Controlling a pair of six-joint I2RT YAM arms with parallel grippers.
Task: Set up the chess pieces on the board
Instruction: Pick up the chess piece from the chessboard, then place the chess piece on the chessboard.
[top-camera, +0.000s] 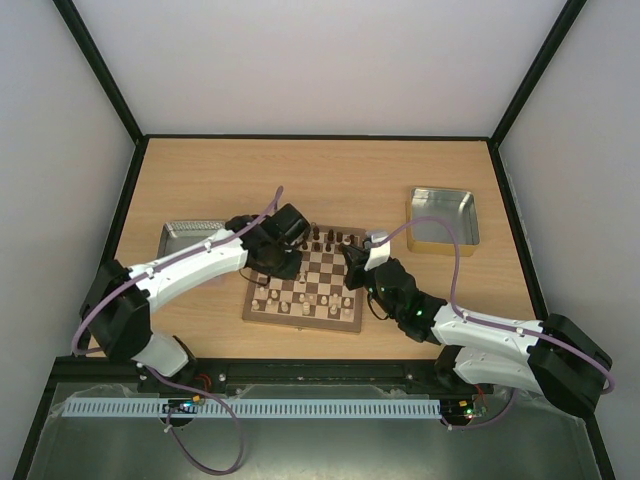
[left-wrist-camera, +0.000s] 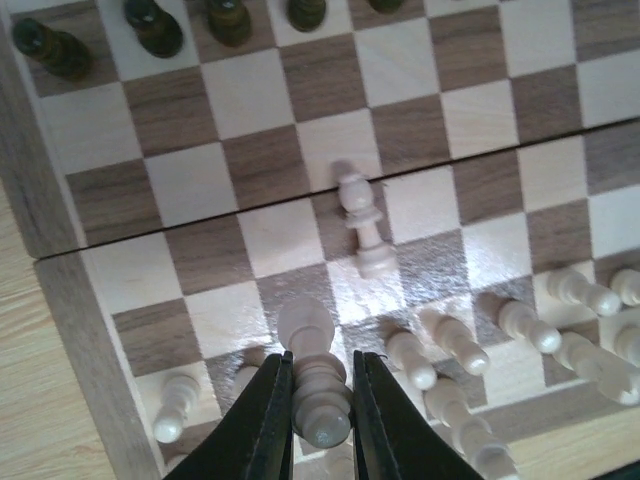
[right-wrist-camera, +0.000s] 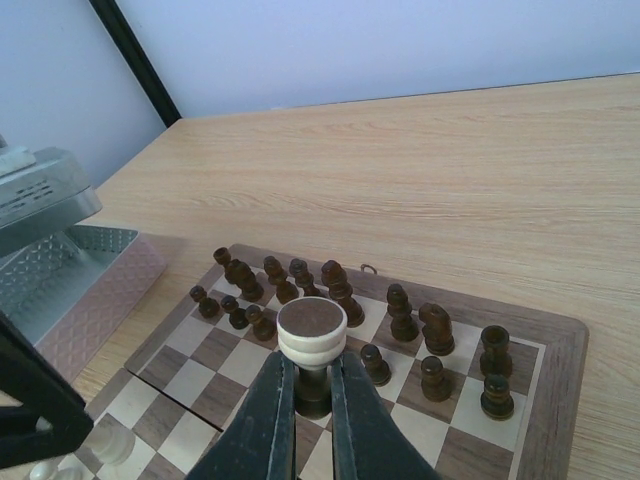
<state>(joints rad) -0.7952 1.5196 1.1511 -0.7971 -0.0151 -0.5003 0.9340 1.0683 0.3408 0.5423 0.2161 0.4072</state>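
- The left fingers (left-wrist-camera: 268, 425) are closed narrow on a cream piece (left-wrist-camera: 312, 385). Its long axis runs along the gap between them, with the rounded head pointing toward the board's centre and the base toward the wrist.
- The right fingers (right-wrist-camera: 268, 420) are also pinched shut on a second cream piece (right-wrist-camera: 312, 335). Its flat round end faces the camera, so its type cannot be told.
- The left-held piece sits over the board (top-camera: 300, 323) near its left edge, on the half away from the dark pieces (right-wrist-camera: 400, 310). The right-held piece hangs just before the dark ranks at the far edge.
- Judged from this, the cream home rows lie along the near edge. The left arm is nearer to them, and the right must draw back toward its base.
- A loose cream cluster (left-wrist-camera: 520, 330) crowds the near rows, so a descent there risks toppling pieces.
- The chessmen are turned wood, smooth, narrow-waisted and small, and the board is glossy veneer.
- Metal trays (top-camera: 445, 215) flank the board on the wooden surface (top-camera: 330, 180).
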